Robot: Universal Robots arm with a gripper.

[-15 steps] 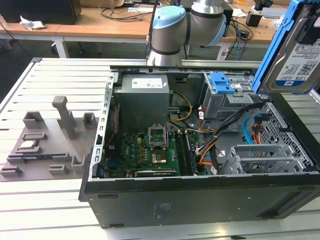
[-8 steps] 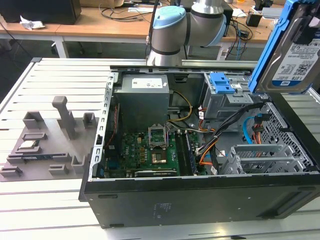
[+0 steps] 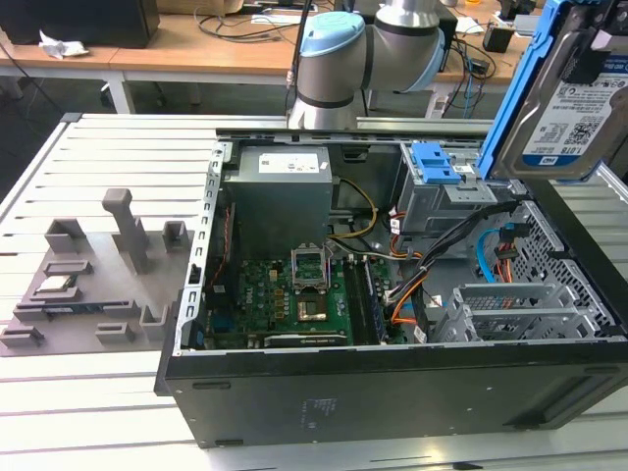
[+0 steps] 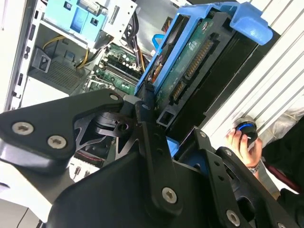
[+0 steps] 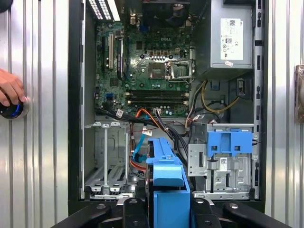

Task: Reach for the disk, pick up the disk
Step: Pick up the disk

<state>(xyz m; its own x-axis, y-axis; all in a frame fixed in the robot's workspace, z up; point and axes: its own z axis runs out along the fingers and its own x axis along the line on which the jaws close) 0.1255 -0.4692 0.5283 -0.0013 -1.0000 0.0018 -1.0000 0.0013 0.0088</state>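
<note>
Open computer case (image 3: 392, 392), motherboard (image 5: 147, 61) inside; grey fixture tray (image 3: 88, 285), possibly foam, beside it.

disk (image 3: 579, 103): matt grey metal, blue plastic bracket | pincer (image 4: 159, 130): seemingly matt black

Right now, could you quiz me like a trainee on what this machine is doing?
1. True or false: the disk lies flat inside the computer case.
2. What does the gripper hold? A) a cable B) the disk C) nothing
3. What colour is the disk's side bracket?

Key: 1 false, it is lifted above the case. 2 B. 3 blue.
</note>
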